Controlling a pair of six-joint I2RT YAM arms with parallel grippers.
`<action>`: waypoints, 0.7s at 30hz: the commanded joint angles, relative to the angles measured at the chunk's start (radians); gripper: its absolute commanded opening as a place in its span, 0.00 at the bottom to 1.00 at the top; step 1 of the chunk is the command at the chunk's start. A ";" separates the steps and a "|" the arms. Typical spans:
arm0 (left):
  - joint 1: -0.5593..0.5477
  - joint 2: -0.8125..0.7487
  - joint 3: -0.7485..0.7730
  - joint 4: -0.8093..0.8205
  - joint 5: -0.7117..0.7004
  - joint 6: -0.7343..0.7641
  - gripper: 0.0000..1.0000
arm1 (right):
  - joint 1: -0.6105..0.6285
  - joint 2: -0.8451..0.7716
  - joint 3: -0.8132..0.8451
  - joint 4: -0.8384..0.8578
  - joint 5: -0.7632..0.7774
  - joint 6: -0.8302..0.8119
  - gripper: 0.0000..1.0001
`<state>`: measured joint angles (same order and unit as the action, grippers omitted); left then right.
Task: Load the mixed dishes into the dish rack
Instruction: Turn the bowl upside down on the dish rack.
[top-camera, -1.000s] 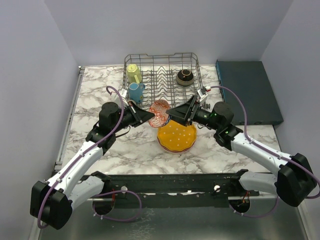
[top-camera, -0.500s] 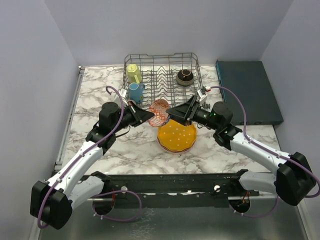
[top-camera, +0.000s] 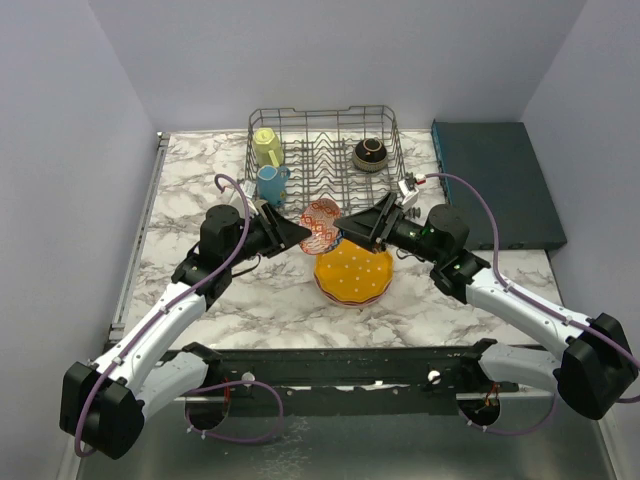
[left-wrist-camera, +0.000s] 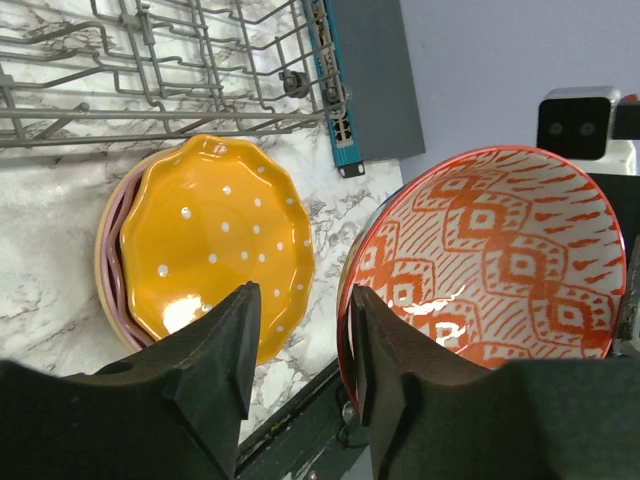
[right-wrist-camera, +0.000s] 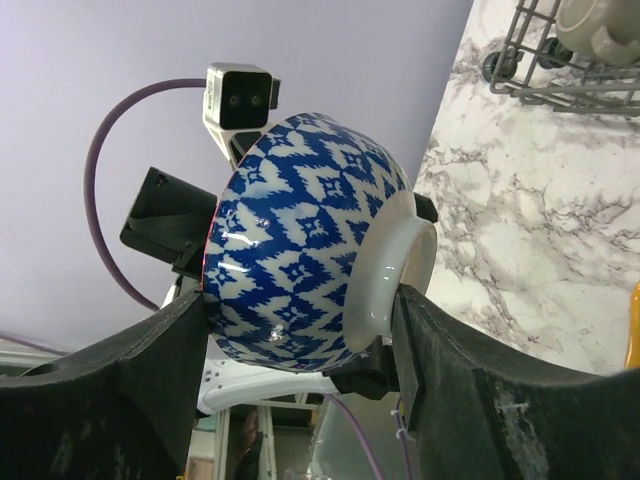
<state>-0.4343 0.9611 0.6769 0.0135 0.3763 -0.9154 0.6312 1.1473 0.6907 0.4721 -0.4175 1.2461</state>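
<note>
Marble-patterned counter (top-camera: 200, 290) filled the floor of a plain, pale-walled booth, with the dish rack (top-camera: 320, 110) at the middle of its far edge and a flat teal box (top-camera: 495, 180) along its right edge. In the rack, a yellow mug (top-camera: 267, 146) stood in the far left corner, a blue mug (top-camera: 270, 184) sat nearer on the left side, and a dark brown bowl (top-camera: 369, 153) sat far right.

An orange plate (top-camera: 355, 275) lay mid-counter on top of a pink plate (left-wrist-camera: 112, 270).

Off the counter, between the rack's near edge and the orange plate, hung a patterned bowl (top-camera: 320, 225), red inside and blue-and-white outside, tipped on its side. The right gripper (top-camera: 340, 222) clasped it, one finger (right-wrist-camera: 150, 390) at the rim and the other at the white foot. The left gripper (top-camera: 302, 233) had its fingers (left-wrist-camera: 215, 380) parted, the bowl's rim standing in the gap beside one finger.
</note>
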 joint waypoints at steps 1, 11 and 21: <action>-0.004 -0.035 0.020 -0.068 -0.028 0.037 0.49 | 0.004 -0.044 0.055 -0.066 0.078 -0.058 0.45; -0.003 -0.061 0.092 -0.161 -0.049 0.110 0.52 | 0.004 -0.057 0.150 -0.302 0.172 -0.205 0.45; -0.003 -0.092 0.154 -0.301 -0.093 0.243 0.53 | 0.004 -0.005 0.333 -0.582 0.309 -0.423 0.45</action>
<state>-0.4343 0.8967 0.7898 -0.1997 0.3229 -0.7631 0.6331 1.1267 0.9352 0.0036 -0.2047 0.9463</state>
